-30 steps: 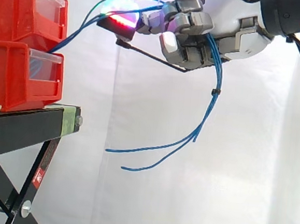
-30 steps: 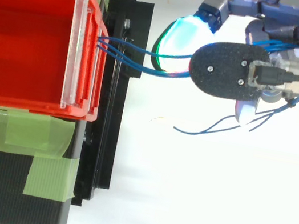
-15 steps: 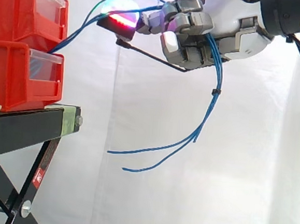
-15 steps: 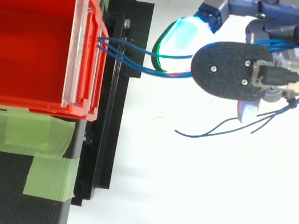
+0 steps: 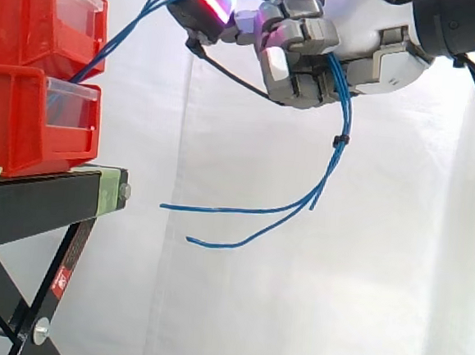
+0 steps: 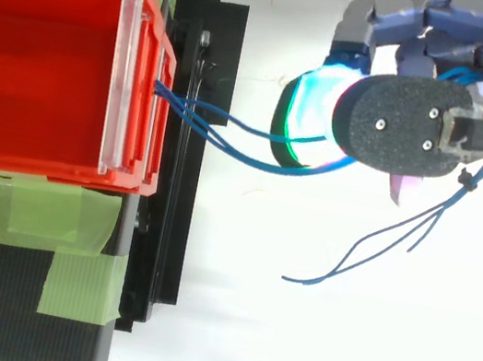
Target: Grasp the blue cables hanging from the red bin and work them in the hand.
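Beside the red bin [image 5: 28, 124], the hand [image 5: 377, 55] clamps thin blue cables [image 5: 331, 164], tied together, ends dangling.

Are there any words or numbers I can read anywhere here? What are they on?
Red sticker on a leg of the black stand: it has some light marks, but they are too small to read.
Red bins, blue cables and hand: no words or numbers can be seen.

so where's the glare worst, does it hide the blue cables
Top view: the white ground around the hand is blown out, but the blue cables read clearly against it. Side view: softer light; only a glowing fingertip flares near the top edge.
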